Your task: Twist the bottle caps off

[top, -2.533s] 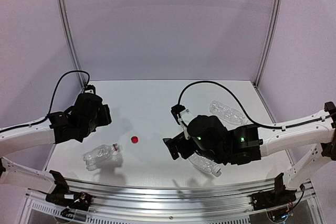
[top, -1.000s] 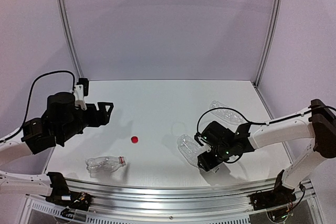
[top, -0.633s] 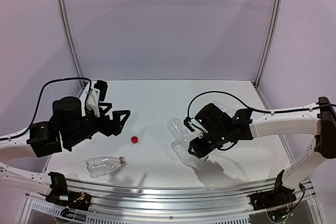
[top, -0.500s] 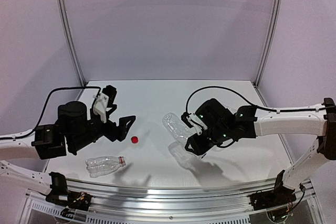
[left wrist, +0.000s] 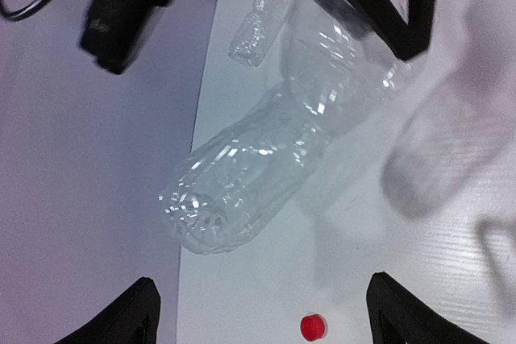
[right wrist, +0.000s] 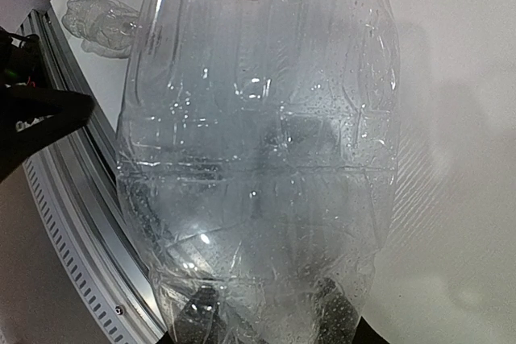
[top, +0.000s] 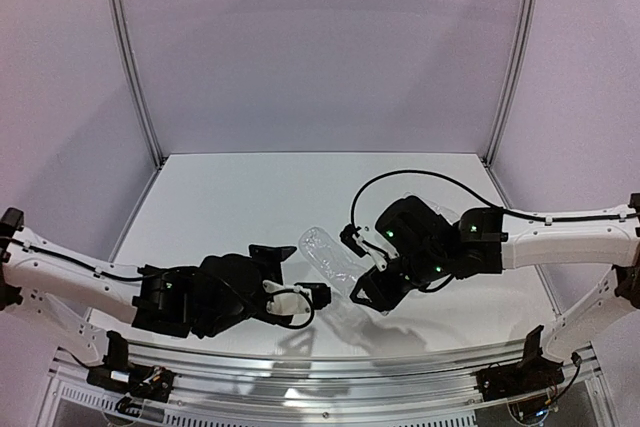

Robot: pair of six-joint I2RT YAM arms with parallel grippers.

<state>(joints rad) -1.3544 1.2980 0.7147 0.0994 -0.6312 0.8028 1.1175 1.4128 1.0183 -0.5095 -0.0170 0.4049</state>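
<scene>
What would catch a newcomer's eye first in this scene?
A clear bottle, gripped by the right gripper above the middle of the table. The left gripper hangs open, facing the bottle's free end, and a small red cap lies loose on the table nearby.

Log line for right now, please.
right gripper: shut on clear bottle, held off table | left gripper: open, facing bottle base | red cap: loose on table

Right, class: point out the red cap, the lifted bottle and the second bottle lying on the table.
red cap [left wrist: 313, 326], left wrist view, its centre.
lifted bottle [left wrist: 258, 159], left wrist view, middle of its body.
second bottle [left wrist: 256, 23], left wrist view, its ribbed body.
</scene>
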